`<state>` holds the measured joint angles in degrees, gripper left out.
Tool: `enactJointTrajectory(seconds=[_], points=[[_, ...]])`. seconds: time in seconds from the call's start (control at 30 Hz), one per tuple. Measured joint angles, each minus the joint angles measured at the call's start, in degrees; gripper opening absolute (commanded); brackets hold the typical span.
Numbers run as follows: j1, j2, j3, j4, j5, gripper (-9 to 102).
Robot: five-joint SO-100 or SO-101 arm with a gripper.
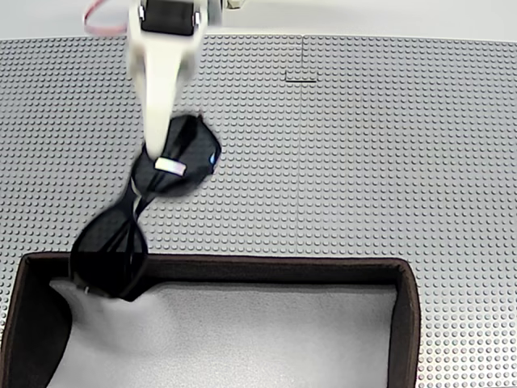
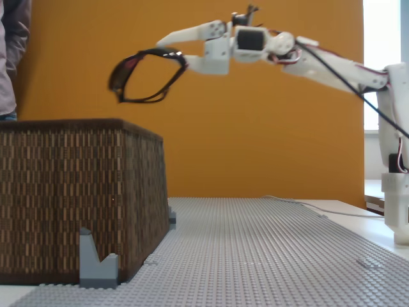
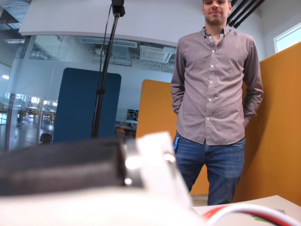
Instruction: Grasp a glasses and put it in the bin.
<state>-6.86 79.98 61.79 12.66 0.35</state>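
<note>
Carry step under way — gripper (image 2: 181, 59) clamped on one pair of glasses (image 2: 146, 77), held aloft at upper left of a fixed view, above the near wall of the single bin (image 2: 77, 198). Next, by judgement: further over the lining (image 1: 242, 339), then release.

Office-type workspace: glass partition walls (image 3: 56, 70), orange divider panels (image 2: 255, 128), grey studded baseplate table (image 2: 268, 256), standing person (image 3: 214, 94).
</note>
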Motion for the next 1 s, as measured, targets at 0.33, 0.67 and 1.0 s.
enactJointTrajectory(seconds=[0.33, 0.67, 1.0], points=[[0.97, -14.5, -5.8, 6.24, 1.67, 23], [0.44, -12.04, -11.78, 26.81, 10.11, 25], [-1.76, 28.56, 16.26, 28.3, 5.36, 25]])
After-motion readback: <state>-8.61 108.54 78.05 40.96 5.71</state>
